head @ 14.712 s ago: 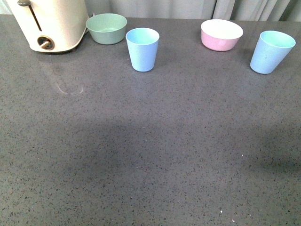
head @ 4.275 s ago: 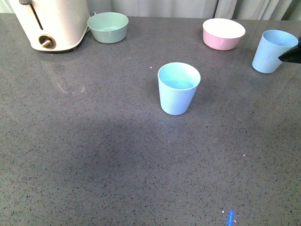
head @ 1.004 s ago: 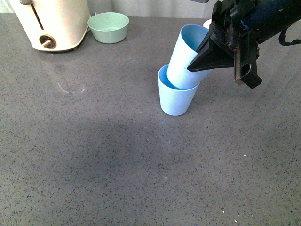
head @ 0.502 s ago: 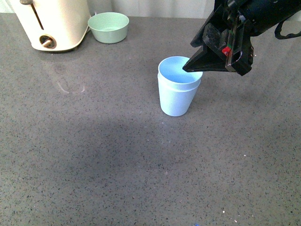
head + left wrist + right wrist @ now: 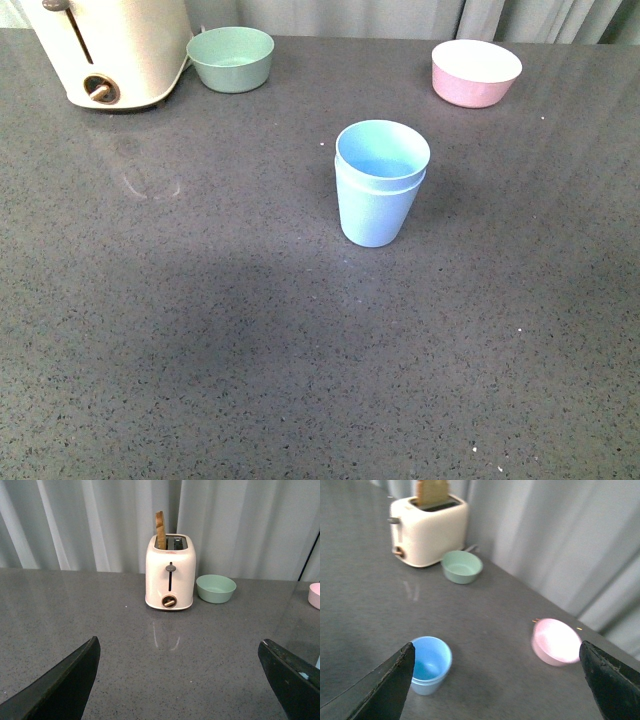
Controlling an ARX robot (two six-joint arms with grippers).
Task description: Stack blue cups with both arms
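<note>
The two blue cups (image 5: 380,183) stand upright in the middle of the grey table, one nested inside the other, its rim a little above the outer one's. The right wrist view shows the same pair of blue cups (image 5: 430,665) from above, off to one side of my right gripper (image 5: 497,677), which is open, raised above the table and holds nothing. My left gripper (image 5: 180,672) is open too, raised over bare table, with nothing between its fingers. Neither arm shows in the front view.
A cream toaster (image 5: 110,50) with toast in its slot stands at the back left, a green bowl (image 5: 230,58) beside it. A pink bowl (image 5: 476,72) with a white inside sits at the back right. Grey curtains hang behind the table.
The right gripper had already let go of the upper cup, which sat fully nested in the lower one. The right arm then pulled back out of the front view.
</note>
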